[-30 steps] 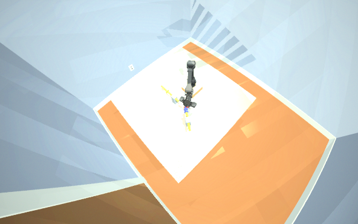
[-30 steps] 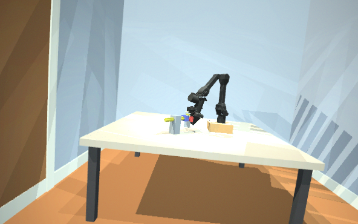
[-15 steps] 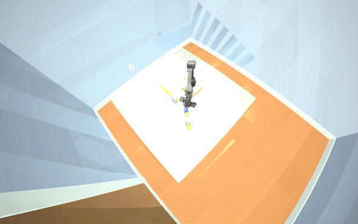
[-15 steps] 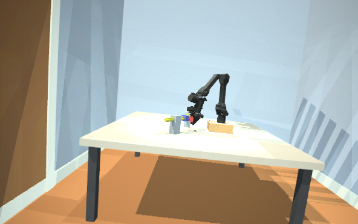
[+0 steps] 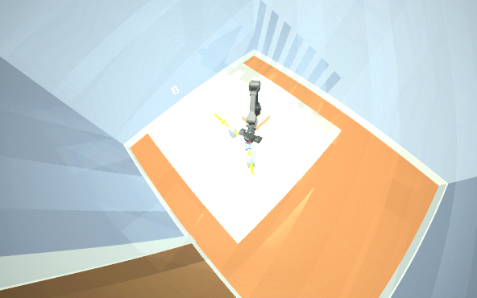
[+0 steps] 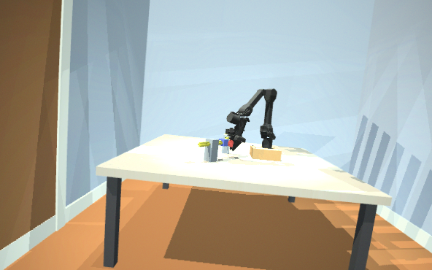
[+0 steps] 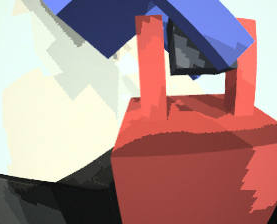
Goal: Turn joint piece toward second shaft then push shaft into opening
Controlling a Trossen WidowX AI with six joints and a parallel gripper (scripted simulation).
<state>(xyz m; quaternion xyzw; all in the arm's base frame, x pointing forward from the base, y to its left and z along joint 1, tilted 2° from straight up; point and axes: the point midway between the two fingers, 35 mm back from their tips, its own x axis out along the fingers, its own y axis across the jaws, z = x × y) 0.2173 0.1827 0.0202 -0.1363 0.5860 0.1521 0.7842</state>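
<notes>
The red joint piece has two prongs hinged on a dark centre piece to the blue fork. The fork ends the first yellow shaft, held in a grey block. My gripper is shut on the red joint piece, with dark fingers at its sides. The second yellow shaft runs at an angle through the second block, its inner end near the gripper. The opening's direction is hidden.
The white table carries both blocks. The wooden box stands by the arm's base. The second block and shaft end are close beside the gripper in the top view.
</notes>
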